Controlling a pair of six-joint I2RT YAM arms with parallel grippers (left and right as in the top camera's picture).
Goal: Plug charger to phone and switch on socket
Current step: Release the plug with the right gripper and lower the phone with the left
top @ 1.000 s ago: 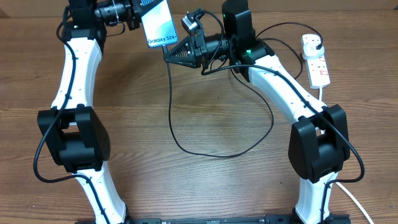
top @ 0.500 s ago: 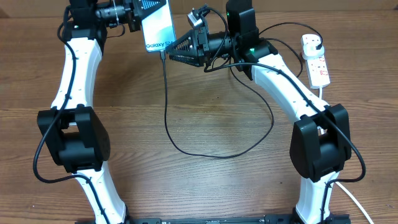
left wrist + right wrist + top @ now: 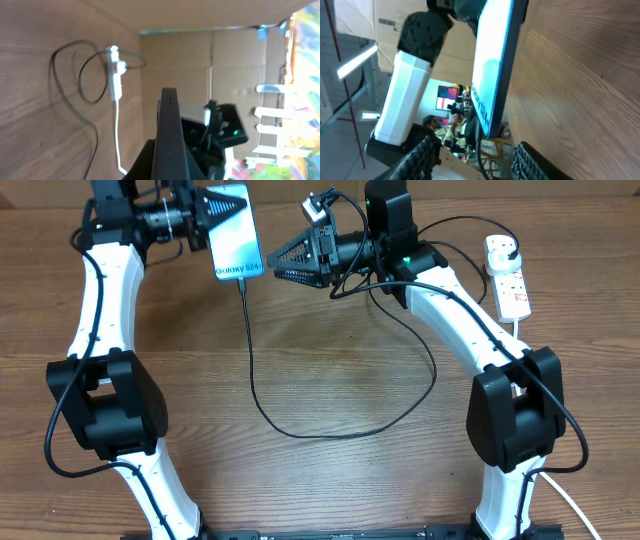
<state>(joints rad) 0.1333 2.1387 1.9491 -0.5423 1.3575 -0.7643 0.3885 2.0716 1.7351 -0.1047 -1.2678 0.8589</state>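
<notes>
The phone is gripped in the left pincer, which is closed tight on it and held clear of the table. The charger cable is seen hanging from the phone's lower edge, just beside the right pincer, whose jaws are spread and empty. The plugging step is judged done, though the connector's seating cannot be confirmed. The switching is left to do. The white power strip, with the white plug in it, lies well apart behind the right pincer, past its wrist. It must be reached and its switch pressed.
</notes>
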